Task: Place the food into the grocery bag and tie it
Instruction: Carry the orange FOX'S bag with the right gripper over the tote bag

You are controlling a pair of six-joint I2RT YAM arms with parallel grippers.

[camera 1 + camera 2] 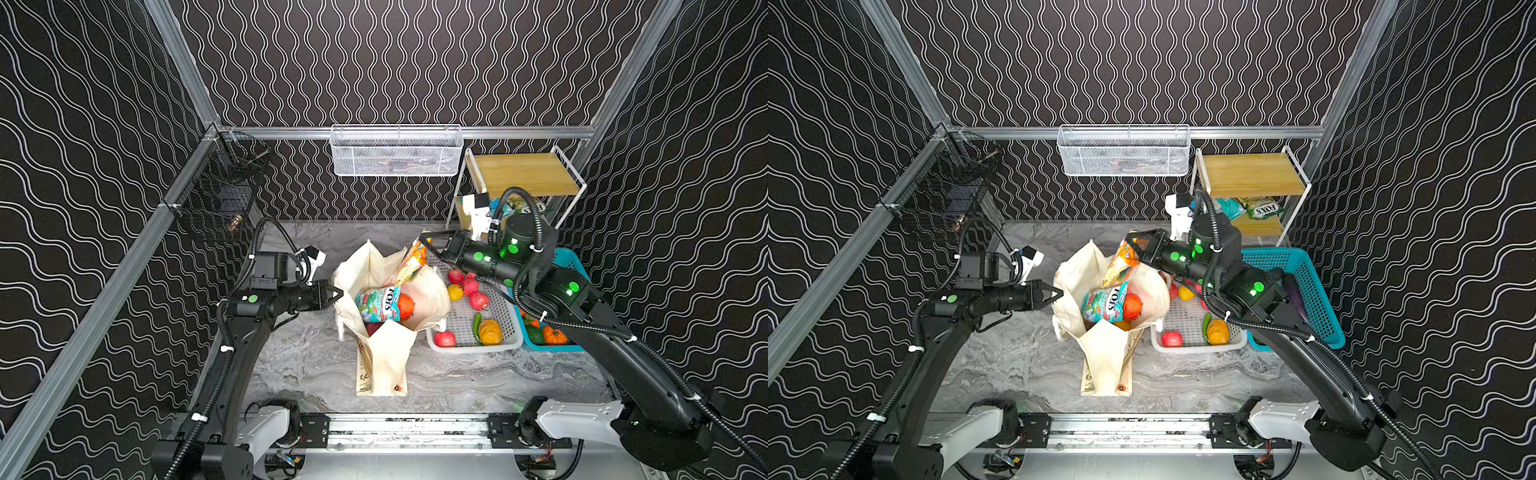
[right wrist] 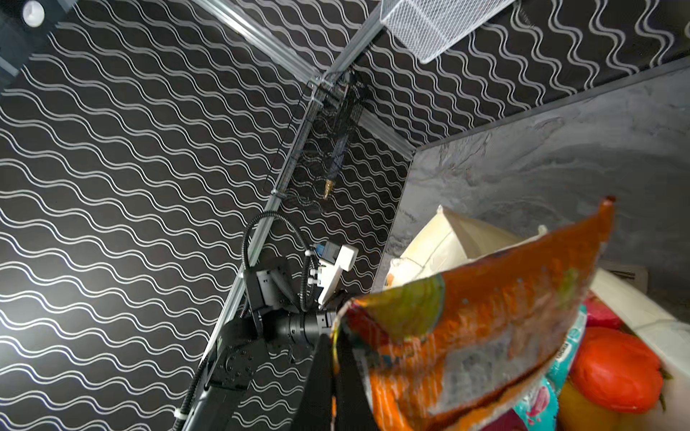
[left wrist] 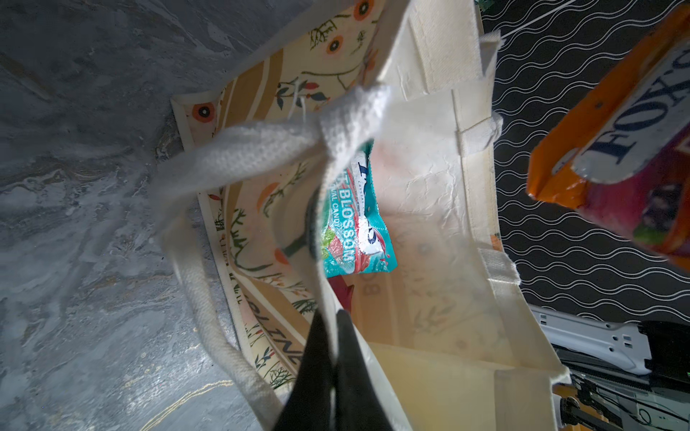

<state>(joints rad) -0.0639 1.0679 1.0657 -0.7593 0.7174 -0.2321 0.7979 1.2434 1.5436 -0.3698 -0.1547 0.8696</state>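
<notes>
The cream flower-print grocery bag [image 1: 386,353] [image 1: 1105,353] stands open mid-table. My left gripper [image 1: 338,296] [image 1: 1059,294] [image 3: 330,324] is shut on the cloth rim of the bag's left side [image 3: 429,205]. My right gripper [image 1: 424,241] [image 1: 1129,242] [image 2: 334,336] is shut on the top edge of an orange FOX'S packet [image 1: 411,262] [image 1: 1121,264] [image 3: 627,149] [image 2: 485,328]. The packet hangs tilted over the bag's far rim. Inside the bag lie a teal FOX'S packet [image 1: 378,305] [image 1: 1104,303] [image 3: 354,220] and a red-orange tomato [image 1: 405,305] [image 2: 616,373].
Right of the bag, a white perforated basket [image 1: 473,348] holds red fruits [image 1: 469,286], a yellow one [image 1: 456,292] and an orange one [image 1: 490,331]. A teal basket [image 1: 1304,286] sits to the right of it under my right arm. A wooden shelf [image 1: 523,174] carries more packets [image 1: 1262,208].
</notes>
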